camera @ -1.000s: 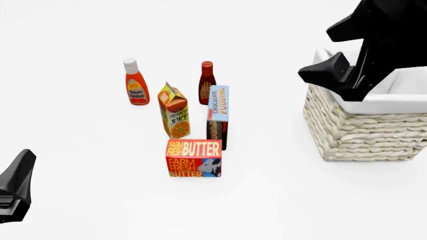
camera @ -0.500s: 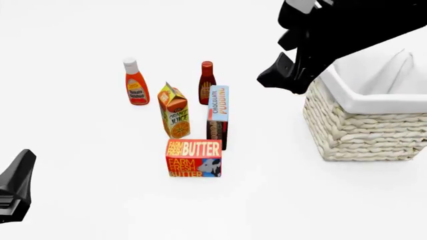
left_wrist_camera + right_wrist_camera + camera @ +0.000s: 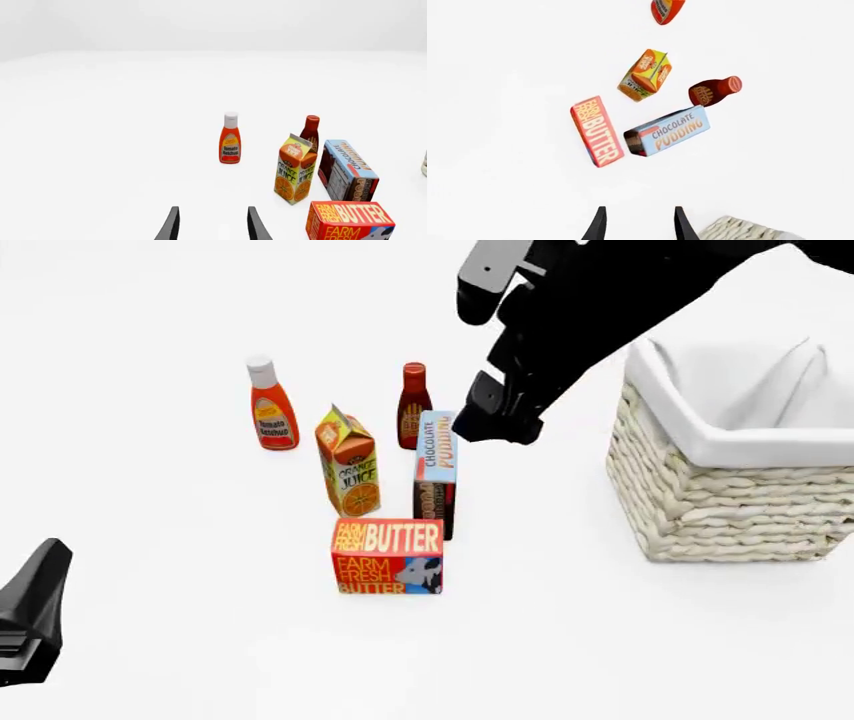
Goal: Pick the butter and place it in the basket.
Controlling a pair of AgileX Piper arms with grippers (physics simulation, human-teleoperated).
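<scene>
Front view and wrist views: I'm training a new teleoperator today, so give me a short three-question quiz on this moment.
1. True or false: the butter already lies in the basket.
2. Which stands directly behind the butter: A ketchup bottle, B chocolate pudding box, C basket?
3. Fill in: the right gripper is ____ and holds nothing.

Key: 1 false; 2 B; 3 open.
</scene>
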